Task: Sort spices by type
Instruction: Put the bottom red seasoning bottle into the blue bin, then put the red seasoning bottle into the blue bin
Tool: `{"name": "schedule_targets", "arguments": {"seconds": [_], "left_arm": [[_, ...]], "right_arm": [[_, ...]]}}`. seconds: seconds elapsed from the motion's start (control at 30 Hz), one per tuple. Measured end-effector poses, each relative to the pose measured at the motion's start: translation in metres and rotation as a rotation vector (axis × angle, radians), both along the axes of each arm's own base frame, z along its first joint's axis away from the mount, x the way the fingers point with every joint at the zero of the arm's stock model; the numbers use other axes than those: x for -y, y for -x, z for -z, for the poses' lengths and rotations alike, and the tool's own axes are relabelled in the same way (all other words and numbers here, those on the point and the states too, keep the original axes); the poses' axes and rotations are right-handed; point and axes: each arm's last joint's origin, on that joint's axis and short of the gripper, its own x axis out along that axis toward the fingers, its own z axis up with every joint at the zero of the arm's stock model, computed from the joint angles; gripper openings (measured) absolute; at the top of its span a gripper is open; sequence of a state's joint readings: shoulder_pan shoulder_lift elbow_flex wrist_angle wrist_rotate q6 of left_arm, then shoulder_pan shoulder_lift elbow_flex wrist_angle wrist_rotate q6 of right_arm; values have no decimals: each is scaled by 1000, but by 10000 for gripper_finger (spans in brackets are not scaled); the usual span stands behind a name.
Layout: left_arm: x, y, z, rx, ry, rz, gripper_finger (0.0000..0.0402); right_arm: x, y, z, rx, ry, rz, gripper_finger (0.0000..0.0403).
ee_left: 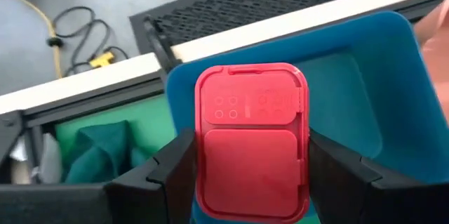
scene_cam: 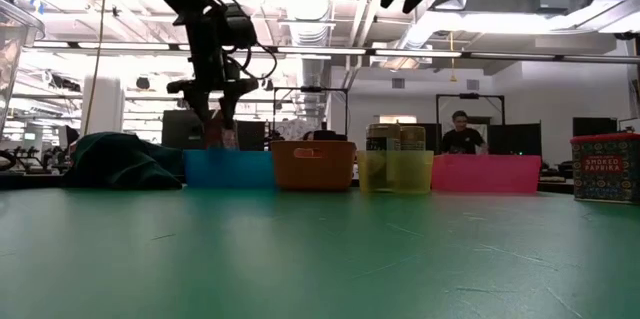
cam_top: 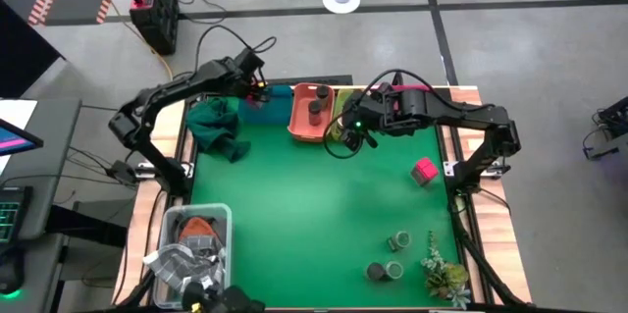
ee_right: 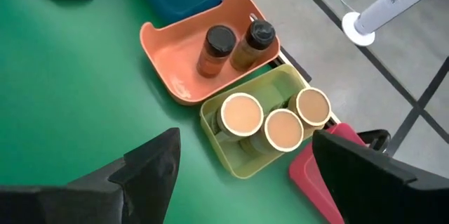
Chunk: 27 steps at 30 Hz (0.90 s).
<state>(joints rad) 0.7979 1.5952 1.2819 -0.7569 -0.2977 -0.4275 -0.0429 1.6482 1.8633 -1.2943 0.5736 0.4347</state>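
The left tool (ee_left: 250, 182) is clamped on a pink spice box (ee_left: 251, 140), holding it directly above the blue tray (ee_left: 393, 97). To its right, the right tool (ee_right: 242, 175) hangs wide open and empty over the orange tray (ee_right: 165, 59) with two dark-lidded jars (ee_right: 217, 48) and the yellow-green tray (ee_right: 214, 129) with three tan-topped cylinders (ee_right: 242, 114). Another pink box (cam_top: 424, 170) lies on the worktop (cam_top: 314, 215) beyond it.

We are reaching our left arm across the upper left of the high frame, its left gripper (ee_left: 251, 175) clamping a pink box (ee_left: 251, 143) between both fingers (fingers pointing down). We are holding our right arm at upper centre, right gripper (ee_right: 245, 171) hanging with fingers spread apart.
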Motion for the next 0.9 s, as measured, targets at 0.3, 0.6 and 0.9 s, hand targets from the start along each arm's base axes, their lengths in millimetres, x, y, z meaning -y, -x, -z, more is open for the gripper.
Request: {"name": "schedule_targets", "arguments": {"seconds": [0.3,0.6,0.9], "left_arm": [[12,-7,-2,-30,-33,-37,215],[14,-5,-1,-76,-37,-50,275],[19,0,-14,-47,-67,-35,287]], "right_arm": [[0,-5,-3,50,14,-22,349],[0,-6,-3,19,37,-66,349],[3,1,-1,-50,32,-71,349]]}}
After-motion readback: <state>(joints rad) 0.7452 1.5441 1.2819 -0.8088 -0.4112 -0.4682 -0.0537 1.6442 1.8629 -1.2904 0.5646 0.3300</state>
